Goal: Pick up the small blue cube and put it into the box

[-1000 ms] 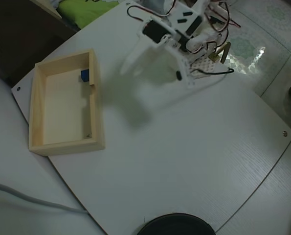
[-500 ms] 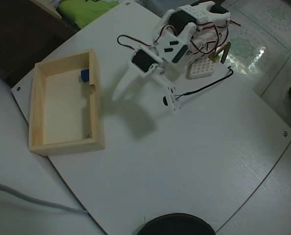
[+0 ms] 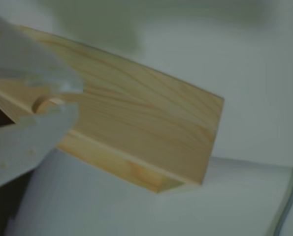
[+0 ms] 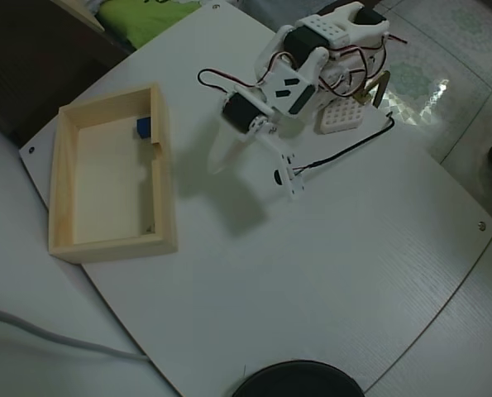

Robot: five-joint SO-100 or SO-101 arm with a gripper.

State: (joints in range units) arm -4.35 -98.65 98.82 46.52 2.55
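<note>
Table [image 4: 328, 273]: white board, and I see it carrying everything here; a dark round thing pokes in at the bottom edge of the overhead view.
Arm [image 4: 312, 58]: folded up near the top right of the overhead view, a white perforated block [image 4: 338, 116] just beside its base.
Box [image 4: 164, 186]: pale wood, long axis running top to bottom in the overhead view, notch in the wall that faces the arm; the wrist view gives me its outer wall [image 3: 151, 123] close up.
Gripper [image 4: 221, 157]: pointing down-left toward the box, clear of its wall with bare table between; I read the jaws as nearly together and empty, though the wrist view is too blurred to be sure.
Cube [image 4: 143, 126]: blue, inside the box, tucked against the arm-side wall near the upper corner, just above the notch.
Box contents: the cube alone, as far as I can see.
Key relation: cube lies left of the gripper, beyond the near wall.
My call: drop is done, so I only need to retreat.
</note>
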